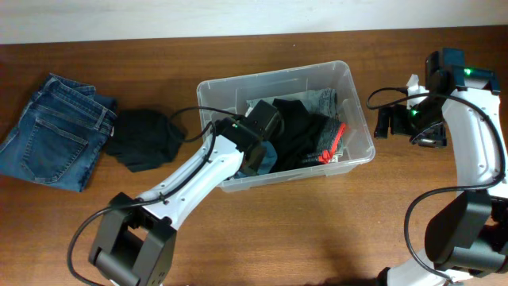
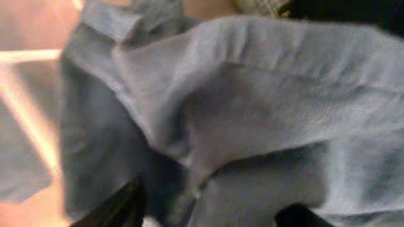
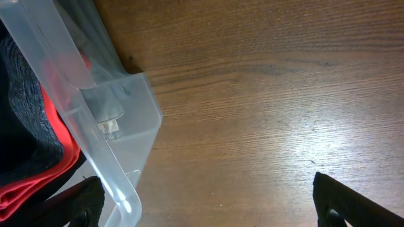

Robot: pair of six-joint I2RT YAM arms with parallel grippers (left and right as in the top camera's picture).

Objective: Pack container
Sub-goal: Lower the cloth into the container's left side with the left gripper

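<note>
Overhead puts the container (image 1: 361, 111) mid-table, part-filled. Left gripper (image 1: 255, 163) hangs inside, jaws apart over blue cloth (image 2: 252, 113), which looks like a drop-off. Right gripper (image 3: 214, 205) gapes wide, empty, just beside it. Next move calls for closing the left gripper on the cloth again.

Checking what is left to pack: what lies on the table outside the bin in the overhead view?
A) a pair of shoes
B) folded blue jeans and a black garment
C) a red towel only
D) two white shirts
B: the folded blue jeans and a black garment lie side by side outside the container.
</note>
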